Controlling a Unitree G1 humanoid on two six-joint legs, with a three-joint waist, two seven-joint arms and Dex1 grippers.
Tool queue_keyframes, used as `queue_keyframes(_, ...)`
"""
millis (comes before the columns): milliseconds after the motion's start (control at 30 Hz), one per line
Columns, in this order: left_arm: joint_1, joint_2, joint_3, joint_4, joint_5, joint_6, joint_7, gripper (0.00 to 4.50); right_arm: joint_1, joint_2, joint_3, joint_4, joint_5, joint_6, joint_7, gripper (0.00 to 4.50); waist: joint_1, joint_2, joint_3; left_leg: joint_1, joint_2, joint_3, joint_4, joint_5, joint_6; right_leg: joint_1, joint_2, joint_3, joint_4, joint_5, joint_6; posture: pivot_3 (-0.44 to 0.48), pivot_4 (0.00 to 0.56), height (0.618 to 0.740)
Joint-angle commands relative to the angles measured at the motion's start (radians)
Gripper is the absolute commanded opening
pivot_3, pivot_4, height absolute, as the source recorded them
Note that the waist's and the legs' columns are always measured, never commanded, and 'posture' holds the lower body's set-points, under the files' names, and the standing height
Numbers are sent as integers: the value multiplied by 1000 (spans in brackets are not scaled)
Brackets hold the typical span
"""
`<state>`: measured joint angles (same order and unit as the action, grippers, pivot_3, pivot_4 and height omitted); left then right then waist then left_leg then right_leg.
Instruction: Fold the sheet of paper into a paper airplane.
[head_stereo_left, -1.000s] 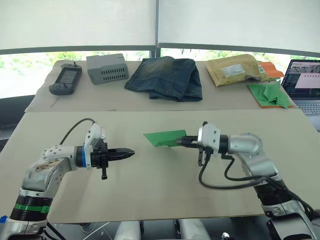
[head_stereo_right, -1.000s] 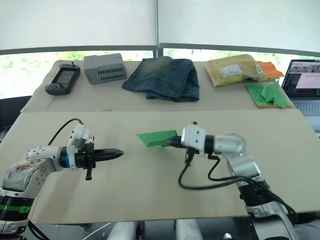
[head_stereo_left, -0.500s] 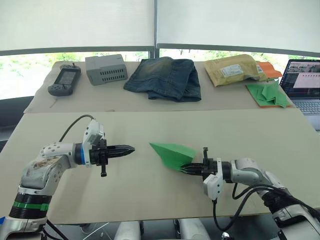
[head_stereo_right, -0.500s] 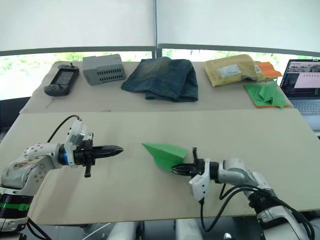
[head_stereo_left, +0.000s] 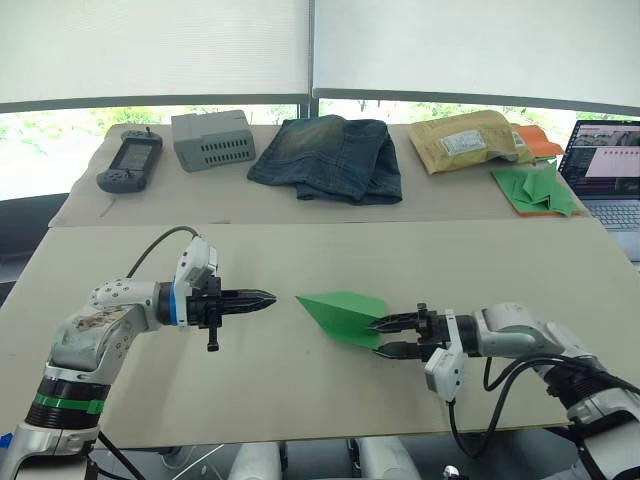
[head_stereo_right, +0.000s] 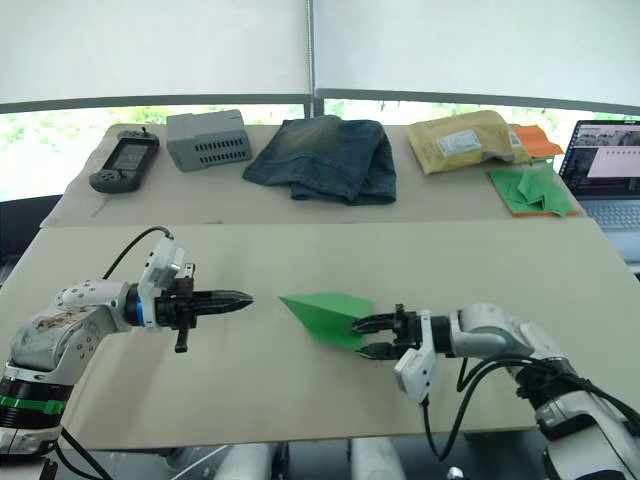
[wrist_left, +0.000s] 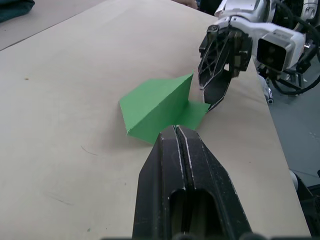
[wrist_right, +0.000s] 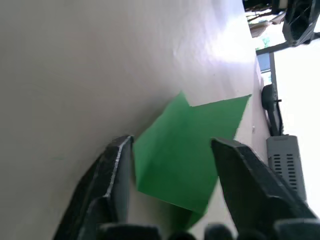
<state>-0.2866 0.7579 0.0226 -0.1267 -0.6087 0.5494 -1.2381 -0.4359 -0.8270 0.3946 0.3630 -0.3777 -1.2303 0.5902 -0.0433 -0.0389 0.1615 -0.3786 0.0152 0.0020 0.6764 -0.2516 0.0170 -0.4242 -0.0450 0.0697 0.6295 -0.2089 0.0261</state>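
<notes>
Now right end effector (head_stereo_left: 391, 335) spread wide, no longer gripping the paper airplane (head_stereo_left: 342, 315); left end effector (head_stereo_left: 262, 298) closed.

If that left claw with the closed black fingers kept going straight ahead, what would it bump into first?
Most likely the green sheet of paper lying on the table: the left gripper points at its near tip. Depth is hard to judge, so it might pass just over it.
</notes>
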Motion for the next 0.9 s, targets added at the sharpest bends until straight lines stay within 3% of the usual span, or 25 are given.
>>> queue_keyframes(33, -28, 1, 1, -2, -6, 1, -15, 0, 35, -56, -54, -147, 120, 91, 11, 4040, 1, 0, 0, 0, 0, 0, 0, 0, 0, 0, 0, 0, 0, 0, 0, 0, 150, 728)
queue_keyframes(67, -32, 2, -2, 1, -6, 1, -17, 0, 48, -69, -61, -198, 176, 147, 20, 4365, 1, 0, 0, 0, 0, 0, 0, 0, 0, 0, 0, 0, 0, 0, 0, 0, 150, 728)
queue_keyframes(233, -59, -1, -11, 20, -3, 2, -25, 0, 76, -36, -133, -404, 384, 528, 41, 4365, 1, 0, 0, -1, 1, 0, 1, 0, 0, 0, 0, 0, 0, 0, 1, 0, 150, 728)
queue_keyframes(267, -63, -1, -14, 23, -2, 2, -28, 0, 76, -24, -135, -431, 414, 584, 52, 3787, 1, 0, 0, -1, 1, 0, 1, 0, 0, 0, 0, 0, 0, 0, 1, 0, 150, 728)
queue_keyframes(400, -75, 0, -21, 33, 3, 1, -35, 0, 70, 20, -154, -479, 471, 737, 92, 2484, 4, 0, 0, -1, 0, -1, 1, 0, 0, 0, 1, -1, 0, -1, 2, 0, 150, 728)
queue_keyframes(633, -76, 10, -11, 53, 16, -8, -50, 0, 32, 44, -191, -418, 475, 794, 167, 41, 6, 0, 0, -3, 0, 0, 1, 0, 0, -1, 0, -1, -1, -1, 3, 0, 150, 728)
queue_keyframes(767, -71, 9, -8, 53, 19, -9, -47, 0, 11, 90, -163, -406, 500, 952, 223, 13, 5, 0, 0, -3, 0, 0, 1, 0, 0, -1, 1, -1, 0, -1, 2, 0, 150, 728)
queue_keyframes(900, -63, 8, -16, 56, 40, -27, -43, 0, -29, 166, -121, -407, 521, 1239, 273, 13, 2, 0, 0, -3, 0, 0, 1, 0, 0, -2, 1, -1, 0, 0, 0, 0, 150, 728)
